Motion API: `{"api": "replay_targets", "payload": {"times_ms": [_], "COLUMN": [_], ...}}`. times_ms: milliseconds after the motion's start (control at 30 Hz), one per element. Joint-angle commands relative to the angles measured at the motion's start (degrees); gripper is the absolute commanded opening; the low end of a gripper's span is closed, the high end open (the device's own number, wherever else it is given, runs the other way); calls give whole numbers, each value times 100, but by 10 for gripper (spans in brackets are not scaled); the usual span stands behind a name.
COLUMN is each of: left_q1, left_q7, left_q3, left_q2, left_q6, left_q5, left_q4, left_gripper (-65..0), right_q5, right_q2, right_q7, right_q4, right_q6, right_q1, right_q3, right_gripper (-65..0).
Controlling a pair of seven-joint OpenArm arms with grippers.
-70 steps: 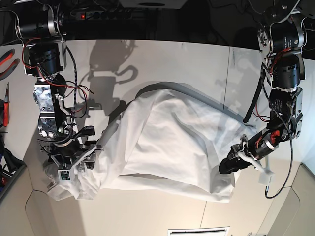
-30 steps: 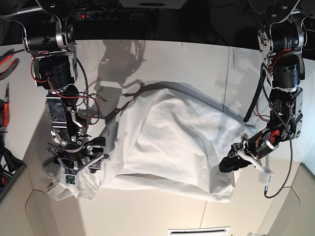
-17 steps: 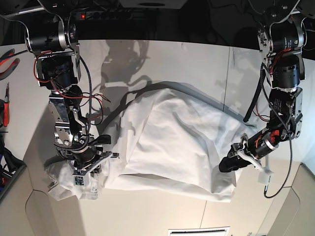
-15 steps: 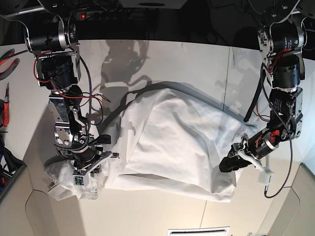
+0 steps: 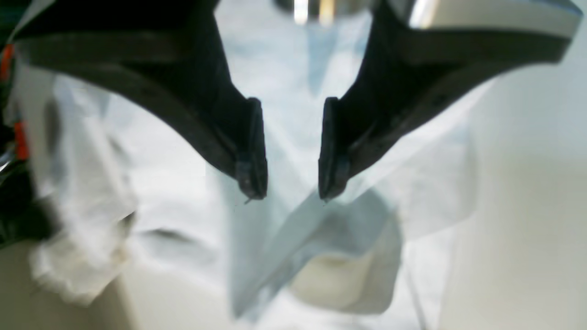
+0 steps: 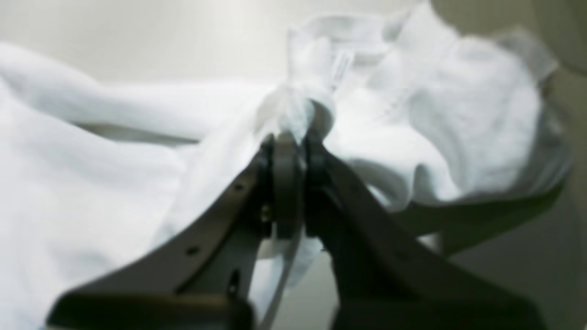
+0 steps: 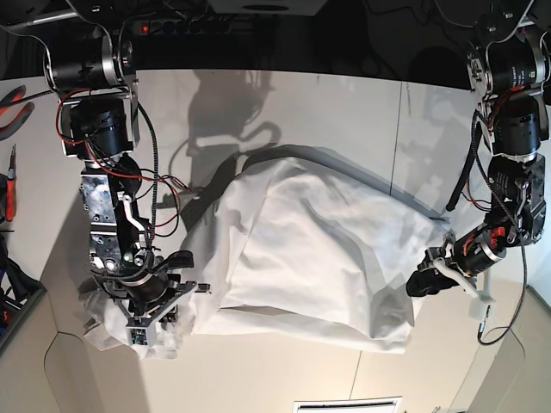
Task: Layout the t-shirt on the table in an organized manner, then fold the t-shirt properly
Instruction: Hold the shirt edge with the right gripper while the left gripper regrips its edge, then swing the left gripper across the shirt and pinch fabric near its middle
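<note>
Right gripper (image 6: 286, 151) is pinched shut on a bunched fold of the t-shirt (image 7: 301, 249), which sprawls wrinkled across the table (image 7: 284, 103). Left gripper (image 5: 288, 151) is parted above cloth at the opposite edge. Red-handled pliers (image 7: 10, 103) lie far off.

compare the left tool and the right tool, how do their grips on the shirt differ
The right tool is pinched shut on a bunched fold of the shirt; the left tool shows a gap between its fingers, with cloth only below them, so it has no grip on the shirt. In the base view the right tool is at the shirt's left end, the left tool at its right edge. Both have dark fingers.
</note>
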Motion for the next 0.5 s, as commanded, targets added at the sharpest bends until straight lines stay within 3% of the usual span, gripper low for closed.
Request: {"api": "replay_targets", "payload": {"times_ms": [0, 67, 233, 467], "left_q1": [-111, -31, 323, 796], "left_q7": [-92, -92, -94, -144], "left_q3": [-22, -22, -20, -20], "left_q2": [-83, -79, -42, 35], "left_q6": [-56, -56, -56, -56], "left_q5": [-63, -37, -109, -131], "left_q4": [98, 98, 98, 96], "left_gripper": [-420, -420, -420, -420], "right_q5": [109, 249, 621, 1307], "right_q2": [0, -4, 0, 4], "right_q7": [103, -83, -935, -2903], "right_q4": [229, 461, 1025, 1827], "right_q6": [26, 52, 494, 1093], "right_q1": [190, 190, 190, 192], "right_q3": [15, 15, 15, 15], "right_gripper": [-650, -650, -650, -650]}}
